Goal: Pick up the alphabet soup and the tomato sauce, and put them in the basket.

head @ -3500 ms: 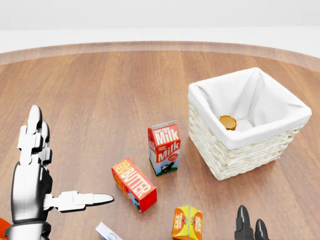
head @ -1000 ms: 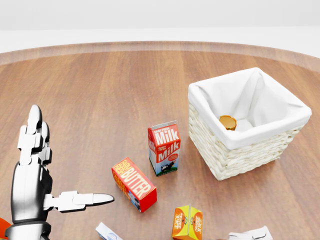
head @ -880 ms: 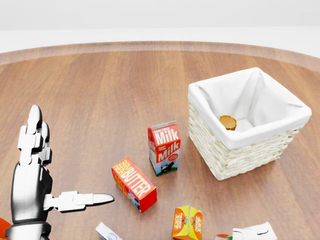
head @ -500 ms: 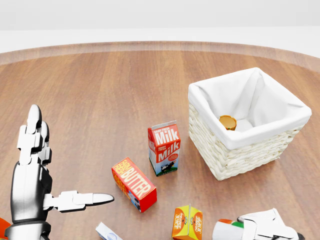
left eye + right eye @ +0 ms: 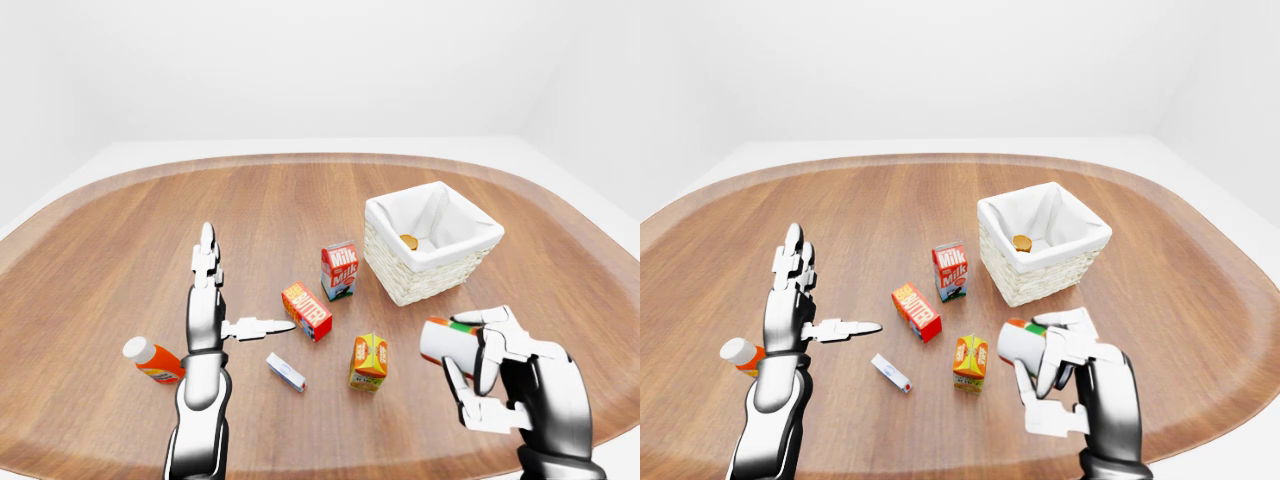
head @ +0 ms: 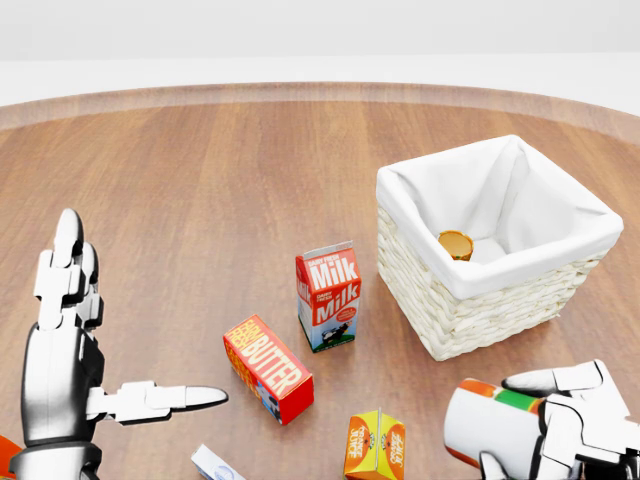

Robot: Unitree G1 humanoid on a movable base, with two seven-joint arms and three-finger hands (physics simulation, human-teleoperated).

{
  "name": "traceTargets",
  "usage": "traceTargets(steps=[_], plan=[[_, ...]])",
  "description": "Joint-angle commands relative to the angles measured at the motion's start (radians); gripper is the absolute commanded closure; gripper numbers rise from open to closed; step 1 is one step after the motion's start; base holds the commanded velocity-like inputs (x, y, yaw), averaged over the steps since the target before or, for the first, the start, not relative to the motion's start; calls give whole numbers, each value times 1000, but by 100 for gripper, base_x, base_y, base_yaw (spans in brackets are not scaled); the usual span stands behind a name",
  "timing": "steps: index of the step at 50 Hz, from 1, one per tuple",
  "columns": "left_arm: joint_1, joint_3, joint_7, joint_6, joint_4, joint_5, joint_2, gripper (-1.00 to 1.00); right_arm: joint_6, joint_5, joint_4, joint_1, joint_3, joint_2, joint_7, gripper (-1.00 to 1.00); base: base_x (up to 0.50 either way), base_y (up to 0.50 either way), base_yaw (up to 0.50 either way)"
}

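My right hand [image 6: 560,420] is at the bottom right of the head view, its fingers shut around a white can [image 6: 495,425] with a red, orange and green label. The can lies tilted in the hand, lifted off the table. I cannot read which of the two cans it is. The white-lined wicker basket [image 6: 470,285] stands above the hand in the picture. A second can with an orange end [image 6: 455,243] lies inside it. My left hand [image 6: 110,340] is at the lower left, open, fingers pointing up and thumb out to the right, holding nothing.
A milk carton [image 6: 328,297] stands left of the basket. A red butter box [image 6: 268,368] lies below it, and an orange juice carton [image 6: 375,446] sits near the bottom edge. A small white-blue box [image 5: 286,371] and an orange bottle [image 5: 152,361] lie by my left arm.
My right hand has risen into the head view from the bottom edge with the can in it, moving up and right toward the basket. The left hand has stayed still.
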Motion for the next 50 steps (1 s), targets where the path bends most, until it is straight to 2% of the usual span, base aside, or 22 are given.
traceTargets(steps=[1, 7, 18, 23, 28, 40, 50], plan=[[-1, 4, 2, 0, -4, -2, 0, -100, 0, 67, -151, -66, -62, 55, 61, 100, 0, 0, 0], [-1, 2, 2, 0, -4, -1, 0, -100, 0, 55, -195, -103, -75, 75, 68, 100, 0, 0, 0], [1, 0, 1, 0, -5, -1, 0, -100, 0, -5, -215, -243, -93, 43, 30, 100, 0, 0, 0], [2, -1, 1, 0, -1, -1, 0, -100, 0, -89, -215, -394, -81, 22, 20, 100, 0, 0, 0], [1, 0, 0, 0, 0, -2, 0, -100, 0, -143, -215, -478, -54, -15, -8, 100, 0, 0, 0], [2, 0, -1, 0, 3, -3, 0, -100, 0, -249, -37, -625, -17, -74, -85, 100, 0, 0, 0], [-3, 2, 1, 0, 2, -5, 0, -100, 0, -335, 209, -813, -6, -116, -150, 100, 0, 0, 0]])
